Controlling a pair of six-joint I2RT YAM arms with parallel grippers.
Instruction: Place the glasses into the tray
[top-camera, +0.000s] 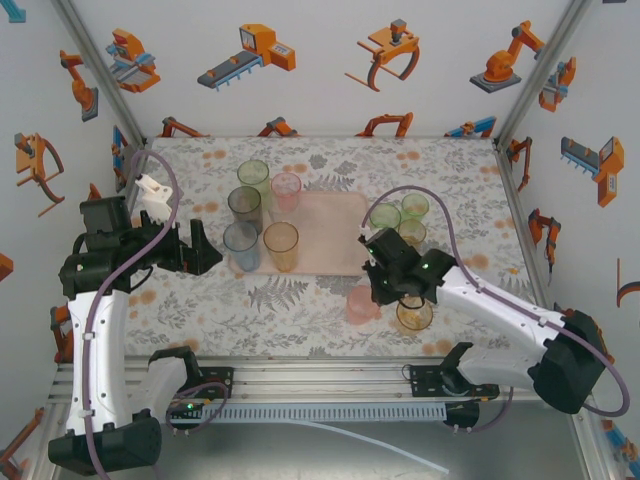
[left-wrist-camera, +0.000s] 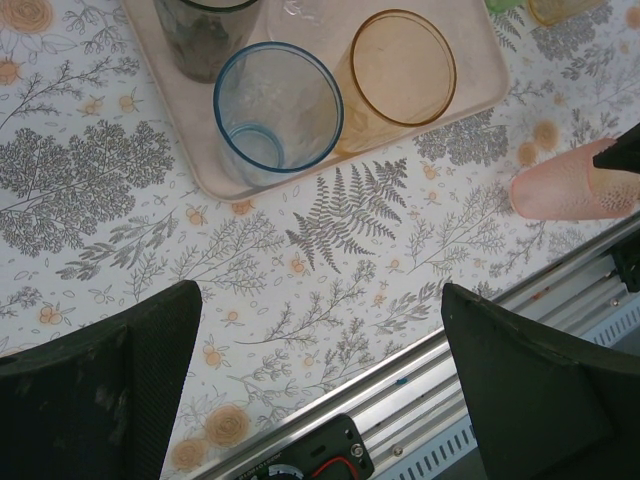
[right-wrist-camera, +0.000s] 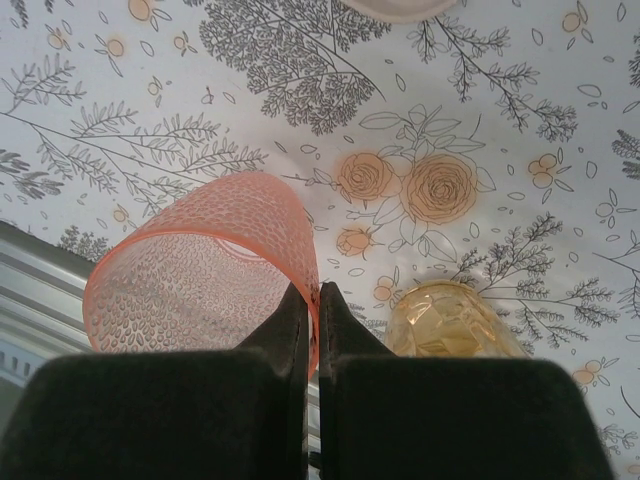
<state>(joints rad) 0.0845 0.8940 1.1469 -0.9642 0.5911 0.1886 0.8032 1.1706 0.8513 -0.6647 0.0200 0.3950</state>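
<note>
Right gripper (right-wrist-camera: 311, 293) pinches pink glass (right-wrist-camera: 200, 270), rim partly hidden.

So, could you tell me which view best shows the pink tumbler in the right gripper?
The right wrist view: the pink tumbler is large, its wall pinched by the right gripper. The top external view shows it small, partly under that gripper; the left wrist view catches it at the right edge.

No text, label or number is readable.

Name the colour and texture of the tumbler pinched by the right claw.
Salmon pink tumbler, dimpled with droplet shapes; best in the right wrist view.
</note>
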